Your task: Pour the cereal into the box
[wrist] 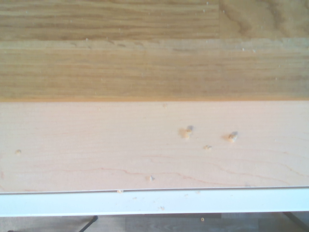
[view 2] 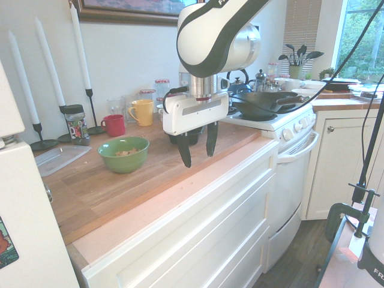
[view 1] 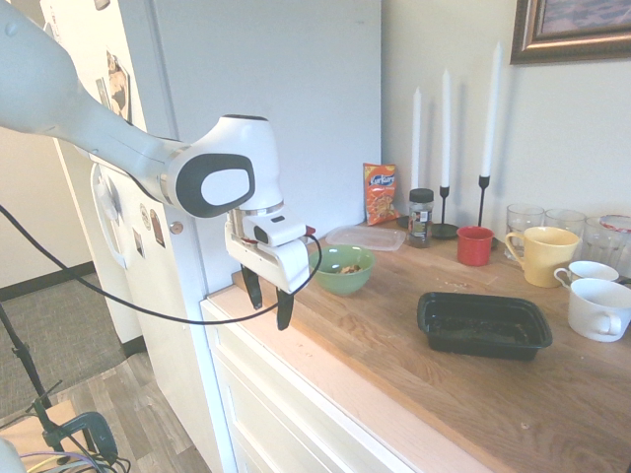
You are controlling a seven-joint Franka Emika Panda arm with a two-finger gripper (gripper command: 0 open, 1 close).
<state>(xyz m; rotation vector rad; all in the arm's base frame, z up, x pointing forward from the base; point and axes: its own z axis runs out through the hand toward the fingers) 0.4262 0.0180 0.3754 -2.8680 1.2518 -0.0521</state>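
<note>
The jaws of the gripper [view 2: 199, 157] stand wide apart with nothing between them, pointing down over the pale front strip [wrist: 111, 145] of the worktop, near the green bowl [view 1: 343, 271]. I can see small crumbs [wrist: 187, 131] scattered on that strip. The cereal [view 2: 126, 152], a little tan-brown heap, sits inside the green bowl, which stands upright on the wooden worktop [view 1: 394, 340]. Just beside the bowl lies a clear flat container [view 1: 366, 237], and near it, against the wall, an orange snack bag [view 1: 380, 194] and a dark-lidded jar [view 1: 420, 218]. Over on the stove side of the bowl, apart from it, is the box [view 1: 483, 325], the black tray. The red mug [view 1: 474, 246] stands between the bowl and the yellow mug [view 1: 548, 256].
</note>
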